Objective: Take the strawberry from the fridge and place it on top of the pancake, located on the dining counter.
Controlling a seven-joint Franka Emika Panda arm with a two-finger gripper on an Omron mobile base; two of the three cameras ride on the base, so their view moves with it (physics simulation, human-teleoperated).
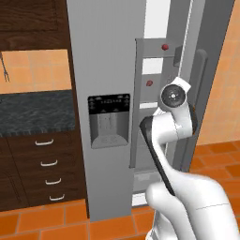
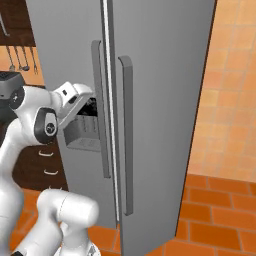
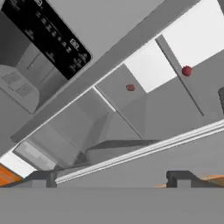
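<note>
The fridge [image 1: 108, 56] is tall and grey, with a black dispenser panel [image 1: 108, 104] on its left door. Its right door [image 2: 160, 75] stands ajar, showing the grey shelves inside. Two tiny red rounded berries lie on those shelves, one higher [image 1: 164, 46] and one lower [image 1: 149, 83]. In the hand view they are the right one [image 3: 187, 71] and the left one [image 3: 130, 87]. I cannot tell which is the strawberry. My gripper [image 3: 113, 179] is open and empty, in front of the gap and short of the shelves. The pancake and the dining counter are out of view.
Dark wood cabinets with a black top [image 1: 37, 112] and drawers [image 1: 49, 164] stand left of the fridge. The ajar door's long handle [image 1: 199, 79] is just right of my hand. An orange tiled wall [image 2: 230, 100] and floor [image 2: 215, 220] lie to the right.
</note>
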